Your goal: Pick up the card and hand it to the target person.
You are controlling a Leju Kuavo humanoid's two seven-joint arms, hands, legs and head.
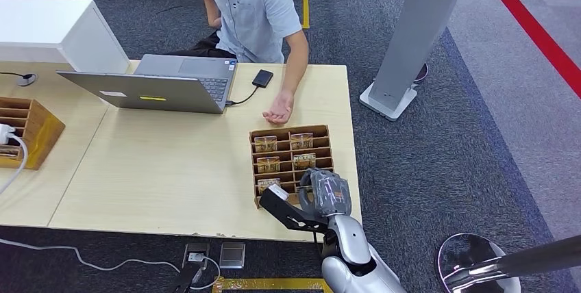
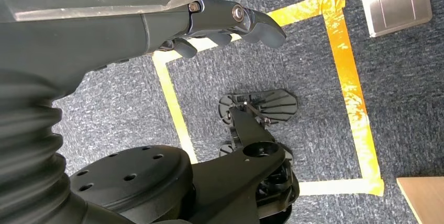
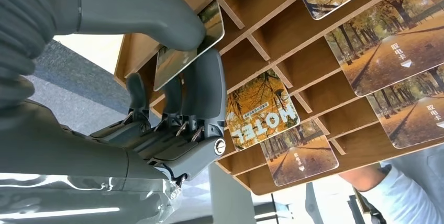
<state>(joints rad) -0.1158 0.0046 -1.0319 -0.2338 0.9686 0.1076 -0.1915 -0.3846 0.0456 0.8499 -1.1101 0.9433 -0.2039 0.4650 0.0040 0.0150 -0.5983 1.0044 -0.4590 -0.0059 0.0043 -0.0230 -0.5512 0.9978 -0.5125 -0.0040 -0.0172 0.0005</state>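
one glossy card (image 3: 188,43) pinched by r hand (image 3: 173,77), over slotted wood rack (image 1: 291,163).

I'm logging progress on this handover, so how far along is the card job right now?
Done: the right hand has reached the wooden card rack and pinches a card between thumb and fingers. In hand: the card sits right at the rack, not visibly carried off. Left: bringing it to the person's hand, resting palm up on the table. The left hand hangs by the floor, holding nothing.
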